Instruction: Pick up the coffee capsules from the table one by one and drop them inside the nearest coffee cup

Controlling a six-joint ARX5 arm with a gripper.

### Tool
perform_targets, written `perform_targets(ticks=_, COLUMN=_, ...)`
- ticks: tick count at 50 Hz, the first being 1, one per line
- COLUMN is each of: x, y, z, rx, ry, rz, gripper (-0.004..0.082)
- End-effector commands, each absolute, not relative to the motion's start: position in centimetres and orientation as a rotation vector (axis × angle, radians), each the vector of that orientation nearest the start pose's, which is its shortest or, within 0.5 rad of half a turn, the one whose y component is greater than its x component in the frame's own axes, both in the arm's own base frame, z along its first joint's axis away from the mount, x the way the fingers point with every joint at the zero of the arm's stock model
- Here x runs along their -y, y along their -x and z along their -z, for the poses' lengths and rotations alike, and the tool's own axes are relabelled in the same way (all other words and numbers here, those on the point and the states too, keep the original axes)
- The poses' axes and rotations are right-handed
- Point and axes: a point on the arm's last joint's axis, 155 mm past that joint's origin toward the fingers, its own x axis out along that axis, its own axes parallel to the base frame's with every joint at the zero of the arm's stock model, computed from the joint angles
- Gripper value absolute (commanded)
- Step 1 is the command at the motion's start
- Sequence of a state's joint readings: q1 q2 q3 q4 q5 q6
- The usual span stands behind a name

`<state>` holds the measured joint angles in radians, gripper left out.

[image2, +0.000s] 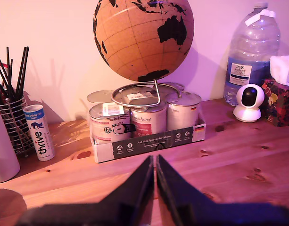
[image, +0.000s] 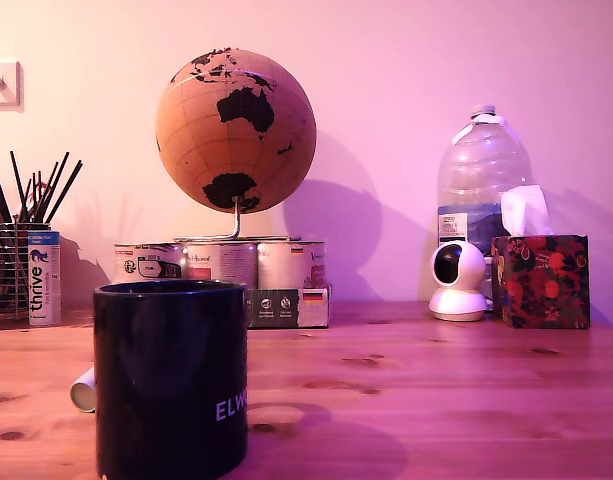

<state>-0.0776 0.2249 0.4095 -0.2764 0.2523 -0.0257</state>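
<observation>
Lying on its side, the capsule [image: 83, 389] shows its round end beside the mug [image: 171, 378]; gripper [image2: 154, 181] clenched empty.

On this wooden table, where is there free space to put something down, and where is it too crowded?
The widest bare stretch of the brown plank table lies between the glossy black mug and the white dome camera beside the floral tissue box. The back is crowded: silvery tins under the cork globe, the "thrive" tube, the wire pencil holder.
</observation>
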Motion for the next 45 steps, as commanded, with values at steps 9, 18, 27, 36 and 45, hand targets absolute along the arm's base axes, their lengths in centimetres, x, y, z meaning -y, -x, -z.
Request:
perform_targets(ticks=9, x=6.5, y=-23.3, z=-24.2, rx=-0.096, ry=0.072, rz=0.332, gripper=-0.0011)
perform_targets(ticks=18, x=7.0, y=-23.1, z=-24.0, rx=-0.109, ry=0.1, rz=0.36, gripper=-0.0011)
perform_targets(ticks=27, x=7.8, y=-22.9, z=-23.4, rx=-0.142, ry=0.122, rz=0.401, gripper=-0.0004)
perform_targets(ticks=36, x=8.5, y=-23.4, z=-22.0, rx=-0.216, ry=0.16, rz=0.432, gripper=0.0135)
perform_targets(ticks=45, x=10.3, y=-23.7, z=-20.1, rx=-0.312, ry=0.177, rz=0.515, gripper=0.0364)
